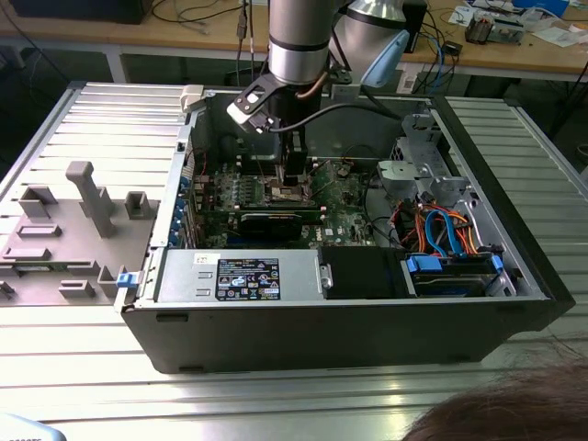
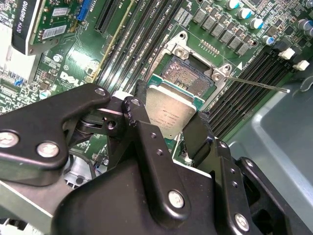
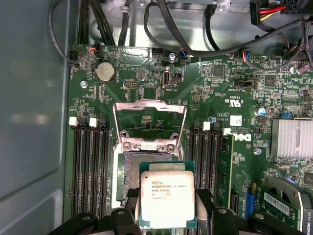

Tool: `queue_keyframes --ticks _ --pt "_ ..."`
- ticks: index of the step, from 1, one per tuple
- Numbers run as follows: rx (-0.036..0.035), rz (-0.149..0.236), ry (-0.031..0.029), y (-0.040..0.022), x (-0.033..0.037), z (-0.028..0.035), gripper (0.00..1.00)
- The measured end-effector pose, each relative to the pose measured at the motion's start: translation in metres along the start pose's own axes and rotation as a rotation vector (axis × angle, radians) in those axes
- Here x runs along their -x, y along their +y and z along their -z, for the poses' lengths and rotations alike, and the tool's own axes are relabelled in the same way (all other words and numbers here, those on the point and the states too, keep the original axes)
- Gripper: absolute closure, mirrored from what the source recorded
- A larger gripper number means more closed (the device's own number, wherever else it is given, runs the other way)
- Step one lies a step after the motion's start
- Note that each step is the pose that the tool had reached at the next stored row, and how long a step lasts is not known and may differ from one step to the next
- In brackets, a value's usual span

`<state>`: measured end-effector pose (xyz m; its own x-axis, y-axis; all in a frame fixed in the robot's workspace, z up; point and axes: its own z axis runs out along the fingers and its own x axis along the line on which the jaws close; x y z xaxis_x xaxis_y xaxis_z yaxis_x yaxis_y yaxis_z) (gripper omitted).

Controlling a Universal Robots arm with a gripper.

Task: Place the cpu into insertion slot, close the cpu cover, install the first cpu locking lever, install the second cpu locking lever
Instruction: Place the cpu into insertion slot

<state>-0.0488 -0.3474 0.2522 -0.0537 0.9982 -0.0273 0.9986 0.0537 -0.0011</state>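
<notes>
**Gripper holds cpu over open slot inside PC case**

In the exterior view, a robot arm (image 1: 299, 37) reaches down into an open PC case (image 1: 322, 322). The case lies on its side on a ribbed metal tabletop (image 1: 276, 395). The gripper (image 1: 294, 175) hangs over the green motherboard (image 1: 340, 211), toward the case's far wall. A PSU (image 1: 239, 276) w/ a label sits along the near wall. Blue & orange cables (image 1: 441, 230) bunch at the exterior view's right. A grey plastic fixture (image 1: 73, 220) rests on the tabletop at the exterior view's left, apart from the case. A person's hair (image 1: 514, 413) shows at the near edge.

In both wrist views the gripper is clamped on the cpu (image 3: 167, 198). Its black fingers (image 2: 146, 137) pinch two opposite edges, w/ the grey metal top facing up. The cpu is not seated. In the first wrist view it overlaps one part of the insertion slot (image 3: 129, 171), and the rest of the slot's dark contact field is exposed.

The cpu cover (image 3: 149, 104) is swung open on the slot's far side, and the board shows through its square cut-out. In the second wrist view a thin locking lever (image 2: 257, 83) sticks out from a slot corner across the RAM slots (image 3: 90, 166). Those slots flank the insertion slot on both sides. A coin battery (image 3: 105, 72) & a finned heatsink (image 3: 292, 138) sit elsewhere on the board.
</notes>
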Motion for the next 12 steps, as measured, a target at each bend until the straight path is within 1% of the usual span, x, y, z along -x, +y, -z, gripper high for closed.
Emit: queue_keyframes --ticks 12 --pt "0.0000 0.000 0.0000 0.0000 -0.0001 -0.0029 0.46"
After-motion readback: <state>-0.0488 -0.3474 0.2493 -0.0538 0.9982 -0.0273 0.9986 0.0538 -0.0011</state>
